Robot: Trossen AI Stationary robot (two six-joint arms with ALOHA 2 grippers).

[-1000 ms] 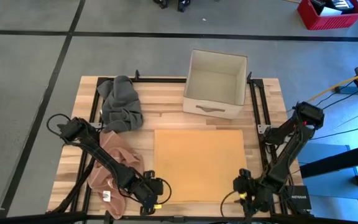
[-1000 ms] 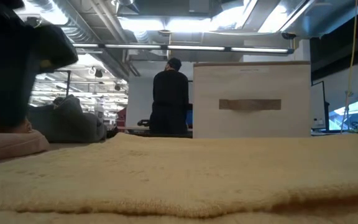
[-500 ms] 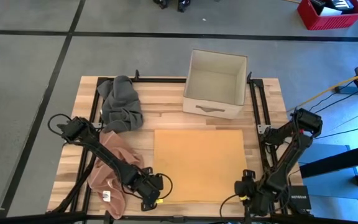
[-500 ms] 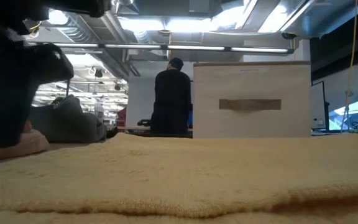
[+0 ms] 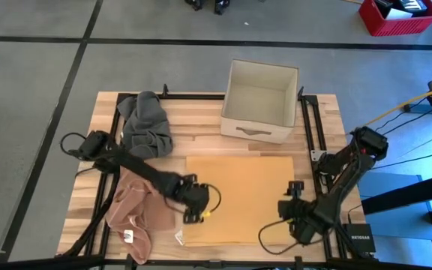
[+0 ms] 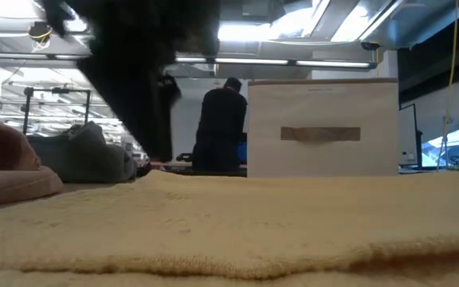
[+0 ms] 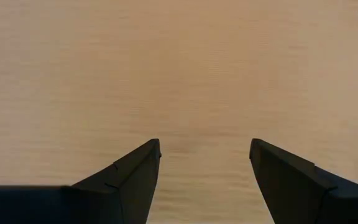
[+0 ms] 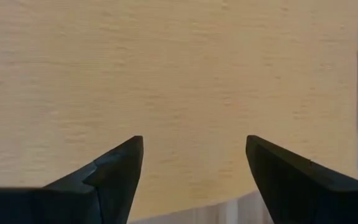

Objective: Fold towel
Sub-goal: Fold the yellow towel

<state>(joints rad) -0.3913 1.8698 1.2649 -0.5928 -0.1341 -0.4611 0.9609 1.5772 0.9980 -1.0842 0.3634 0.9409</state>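
Both arms now inward over flat yellow towel (image 5: 238,196), widthwise, fingers (image 7: 132,180) open

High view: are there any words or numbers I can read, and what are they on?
"NETGEAR": on the dark box beside the table's right edge, near the right arm.
White tag on the pink towel: too small to read.
White tag at the yellow towel's near-left corner: too small to read.
Nothing else bears readable text.
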